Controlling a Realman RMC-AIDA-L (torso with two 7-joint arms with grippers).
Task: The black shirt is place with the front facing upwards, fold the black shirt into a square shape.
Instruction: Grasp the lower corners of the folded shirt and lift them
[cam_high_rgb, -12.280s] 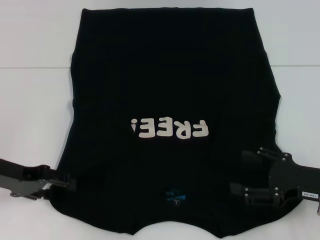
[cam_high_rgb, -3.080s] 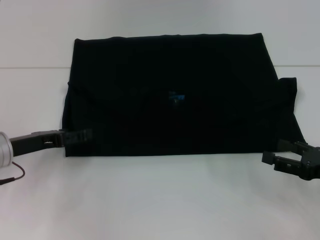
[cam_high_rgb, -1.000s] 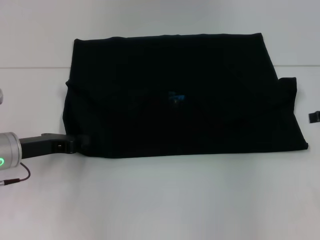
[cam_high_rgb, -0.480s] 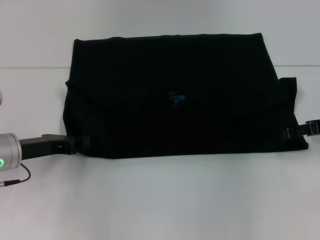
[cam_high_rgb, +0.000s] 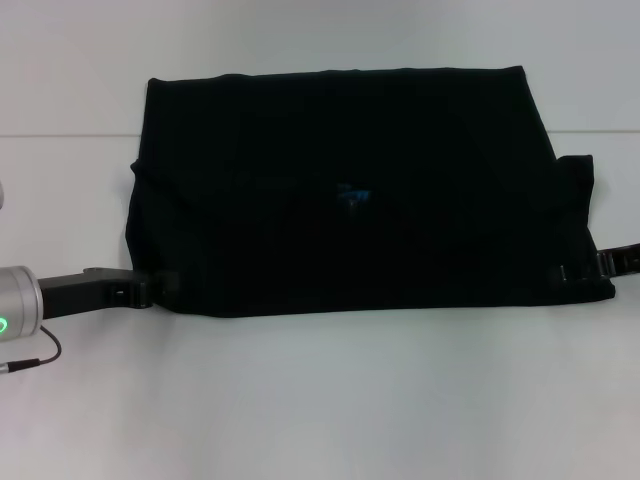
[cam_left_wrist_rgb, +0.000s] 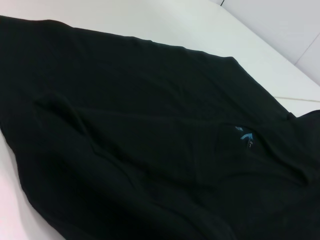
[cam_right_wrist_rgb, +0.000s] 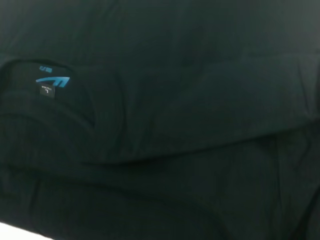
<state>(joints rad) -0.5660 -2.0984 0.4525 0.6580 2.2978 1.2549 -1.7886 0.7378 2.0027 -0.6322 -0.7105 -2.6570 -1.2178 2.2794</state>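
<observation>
The black shirt (cam_high_rgb: 340, 190) lies folded into a wide rectangle on the white table, and no lettering shows. Its blue neck label (cam_high_rgb: 352, 192) faces up near the middle. My left gripper (cam_high_rgb: 160, 288) is at the shirt's near left corner, touching the cloth edge. My right gripper (cam_high_rgb: 578, 270) reaches in from the right and sits at the near right corner. The left wrist view is filled with rumpled black shirt (cam_left_wrist_rgb: 125, 150) and the label (cam_left_wrist_rgb: 244, 136). In the right wrist view, the shirt (cam_right_wrist_rgb: 190, 125) and label (cam_right_wrist_rgb: 51, 82) show close up.
The white table (cam_high_rgb: 320, 400) stretches bare in front of the shirt. A sleeve flap (cam_high_rgb: 578, 180) sticks out past the shirt's right side. A thin cable (cam_high_rgb: 30, 355) trails below my left arm.
My right gripper has come in from the right edge of view to the shirt's near right corner. The left arm has moved, and the shirt, spread flat before, is now folded.
</observation>
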